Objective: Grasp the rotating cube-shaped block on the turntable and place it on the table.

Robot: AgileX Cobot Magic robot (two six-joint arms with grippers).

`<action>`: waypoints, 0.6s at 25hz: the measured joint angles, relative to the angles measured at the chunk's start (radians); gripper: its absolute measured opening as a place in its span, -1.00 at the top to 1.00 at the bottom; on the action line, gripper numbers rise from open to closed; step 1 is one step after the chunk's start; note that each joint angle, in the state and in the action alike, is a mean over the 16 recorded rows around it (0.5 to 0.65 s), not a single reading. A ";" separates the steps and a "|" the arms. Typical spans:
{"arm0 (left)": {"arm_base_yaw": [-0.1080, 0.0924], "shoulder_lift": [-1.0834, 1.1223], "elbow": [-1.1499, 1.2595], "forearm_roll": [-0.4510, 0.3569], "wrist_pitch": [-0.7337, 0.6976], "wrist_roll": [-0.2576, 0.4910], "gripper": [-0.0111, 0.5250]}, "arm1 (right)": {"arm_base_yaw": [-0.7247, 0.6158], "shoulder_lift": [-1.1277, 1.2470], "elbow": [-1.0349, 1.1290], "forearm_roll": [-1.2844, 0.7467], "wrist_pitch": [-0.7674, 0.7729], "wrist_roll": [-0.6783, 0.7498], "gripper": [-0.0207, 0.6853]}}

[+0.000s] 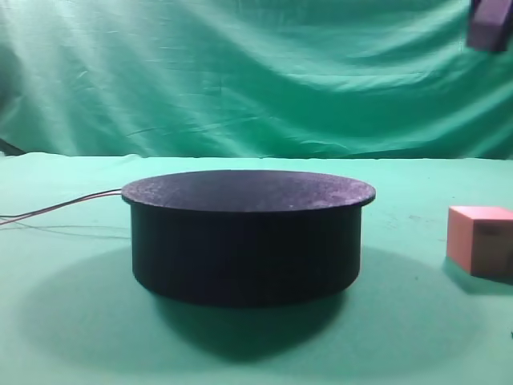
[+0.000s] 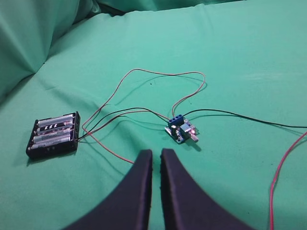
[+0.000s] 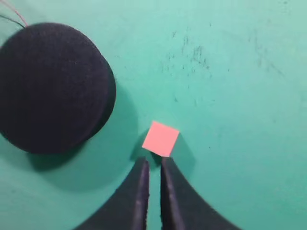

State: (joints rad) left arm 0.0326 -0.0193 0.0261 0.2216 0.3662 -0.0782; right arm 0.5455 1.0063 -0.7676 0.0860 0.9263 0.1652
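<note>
The pink cube (image 1: 481, 241) sat on the green table (image 1: 72, 337), off the turntable (image 1: 244, 237) and well to its right, close to the right edge of the high view, where part of it was cut off. It rested flat on one face, with its top lit salmon and its front face in shade. From the right wrist camera the cube (image 3: 161, 138) showed as a small tilted square lying on bare cloth, apart from the black disc (image 3: 50, 86), which filled the upper left of that picture.

The right claw (image 3: 153, 165) hung above the cube with nothing in it. Its two dark fingers (image 3: 136, 191) stood almost together, only a thin slit between them, and their tips lay just below the cube in the picture. How high above the cloth they were could not be told. In the high view only a dark bit of that arm (image 1: 490, 24) showed in the top right corner.

The turntable stood near the middle of the table, its flat speckled top bare. Thin red wires (image 1: 60, 207) ran from its left side toward the table's left edge.

The left claw (image 2: 156, 158) was also nearly closed and held nothing. Beyond its tips lay a small circuit board (image 2: 181, 129), and further left a black battery holder (image 2: 53, 134), joined by red and black wires (image 2: 144, 76).
</note>
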 joint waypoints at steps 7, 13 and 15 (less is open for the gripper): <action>0.000 0.000 0.000 0.000 0.000 0.000 0.96 | 0.000 -0.137 0.053 -0.017 -0.002 -0.026 0.94; 0.000 0.000 0.000 0.000 0.000 0.000 0.96 | -0.025 -0.191 0.070 -0.040 -0.041 -0.125 0.94; 0.000 0.000 0.000 0.000 0.000 0.000 0.96 | -0.054 -0.210 0.085 -0.039 -0.070 -0.171 0.94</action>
State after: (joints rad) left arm 0.0326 -0.0193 0.0261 0.2216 0.3662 -0.0782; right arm 0.4913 0.7960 -0.6822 0.0474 0.8564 -0.0062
